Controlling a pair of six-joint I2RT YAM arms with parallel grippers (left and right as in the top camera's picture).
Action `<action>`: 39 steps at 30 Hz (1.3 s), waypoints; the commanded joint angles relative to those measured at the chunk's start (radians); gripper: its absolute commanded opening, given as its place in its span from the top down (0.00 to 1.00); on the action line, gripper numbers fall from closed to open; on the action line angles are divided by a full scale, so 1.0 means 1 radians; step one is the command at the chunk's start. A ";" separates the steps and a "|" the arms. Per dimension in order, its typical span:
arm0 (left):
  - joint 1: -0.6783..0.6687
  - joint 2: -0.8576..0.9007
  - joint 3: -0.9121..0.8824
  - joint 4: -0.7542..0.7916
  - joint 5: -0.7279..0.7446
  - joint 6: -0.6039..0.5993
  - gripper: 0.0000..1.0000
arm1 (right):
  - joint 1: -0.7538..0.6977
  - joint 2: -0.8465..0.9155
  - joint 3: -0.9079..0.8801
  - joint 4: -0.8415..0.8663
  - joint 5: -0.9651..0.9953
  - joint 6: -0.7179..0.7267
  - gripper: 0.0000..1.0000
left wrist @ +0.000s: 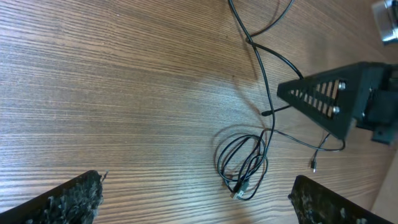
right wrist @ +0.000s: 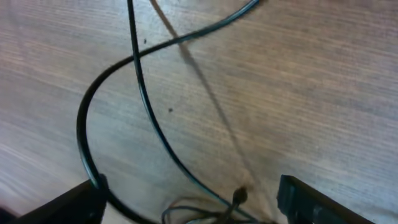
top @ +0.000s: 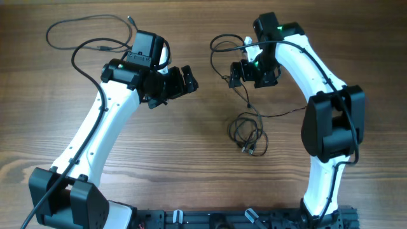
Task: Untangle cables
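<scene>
A small coil of thin black cable (top: 248, 132) with silver plugs lies at table centre; it also shows in the left wrist view (left wrist: 242, 163). A second thin cable (top: 215, 46) loops by my right gripper (top: 236, 73) and runs down to the coil. A third cable (top: 57, 25) lies at the far left. My left gripper (top: 189, 77) is open and empty, hovering left of the coil (left wrist: 196, 186). My right gripper (right wrist: 189, 193) is open above the looping cable (right wrist: 149, 118), which passes between its fingers; a small plug (right wrist: 239, 196) lies there.
The wooden table (top: 191, 159) spreads around the cables. The right gripper's finger (left wrist: 329, 99) shows in the left wrist view, just right of the cable strand. The arm bases stand along the near edge (top: 210, 219).
</scene>
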 commanded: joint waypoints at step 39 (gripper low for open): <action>-0.004 0.006 -0.006 0.060 0.246 -0.113 0.00 | -0.024 -1.026 0.071 -0.022 -0.033 0.283 0.96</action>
